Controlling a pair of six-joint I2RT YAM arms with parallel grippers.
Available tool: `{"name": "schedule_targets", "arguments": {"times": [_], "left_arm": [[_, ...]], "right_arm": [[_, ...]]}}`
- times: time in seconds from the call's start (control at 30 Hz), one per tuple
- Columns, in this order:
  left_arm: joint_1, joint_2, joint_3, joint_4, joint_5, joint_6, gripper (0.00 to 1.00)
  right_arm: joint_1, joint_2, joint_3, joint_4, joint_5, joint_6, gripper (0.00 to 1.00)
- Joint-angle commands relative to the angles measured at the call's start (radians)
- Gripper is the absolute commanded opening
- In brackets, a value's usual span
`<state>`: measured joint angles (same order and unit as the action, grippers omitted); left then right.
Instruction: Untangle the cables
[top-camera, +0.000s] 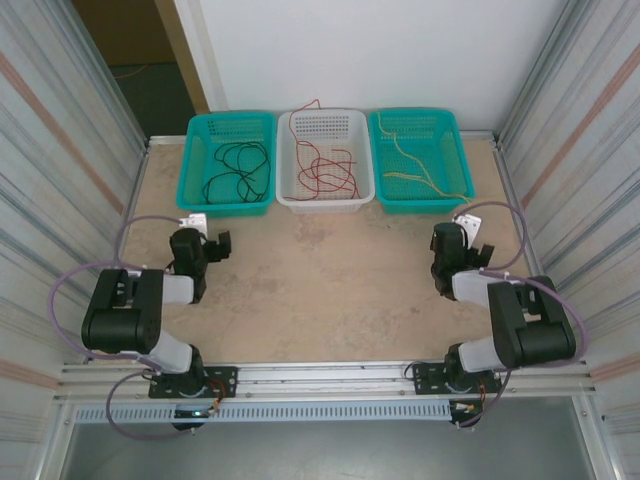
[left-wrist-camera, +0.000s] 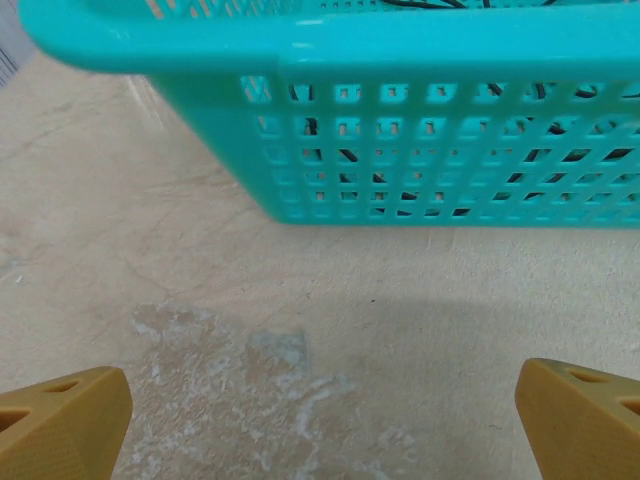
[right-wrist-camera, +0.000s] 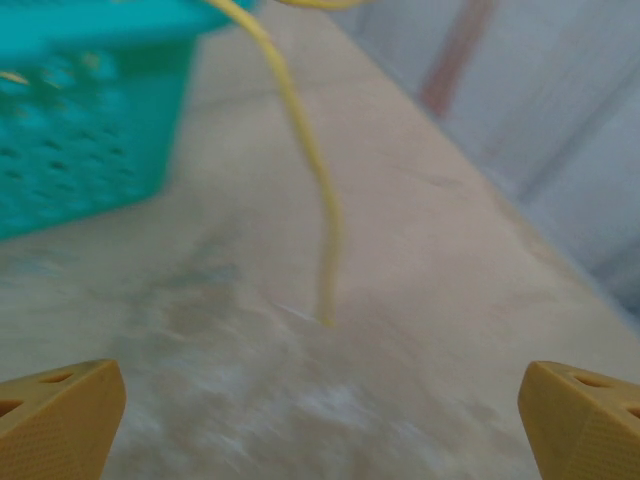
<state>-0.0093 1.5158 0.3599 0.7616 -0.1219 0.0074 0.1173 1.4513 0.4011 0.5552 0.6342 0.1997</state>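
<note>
Top external shows beige table, cables in baskets, corrugated metal walls.

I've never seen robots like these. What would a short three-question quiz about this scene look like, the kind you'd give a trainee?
1. Multiple choice: what colour are the cables in the white basket? A black, B red, C pale yellow.
2. True or false: the left gripper is shut.
3. Fill the gap: the pale yellow cable hangs out of the right teal basket down to the ____.
Key: 1 B. 2 False: its fingers stand wide apart with nothing between them. 3 table.
</note>
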Motion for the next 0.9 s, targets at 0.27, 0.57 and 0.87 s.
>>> {"name": "schedule_targets", "arguments": {"times": [0.27, 0.57, 0.87], "left_arm": [[0.002, -0.009, 0.034, 0.053, 0.091, 0.013, 0.99], [-0.041, -0.008, 0.035, 0.059, -0.005, 0.035, 0.99], [-0.041, -0.005, 0.036, 0.056, -0.005, 0.034, 0.99]], "right_arm": [[-0.152, 0.089, 0.001, 0.258, -0.561, -0.098, 0.99], [-0.146, 0.09, 0.002, 0.256, -0.559, -0.103, 0.99], [-0.162, 0.109, 0.027, 0.225, -0.602, -0.102, 0.99]]}}
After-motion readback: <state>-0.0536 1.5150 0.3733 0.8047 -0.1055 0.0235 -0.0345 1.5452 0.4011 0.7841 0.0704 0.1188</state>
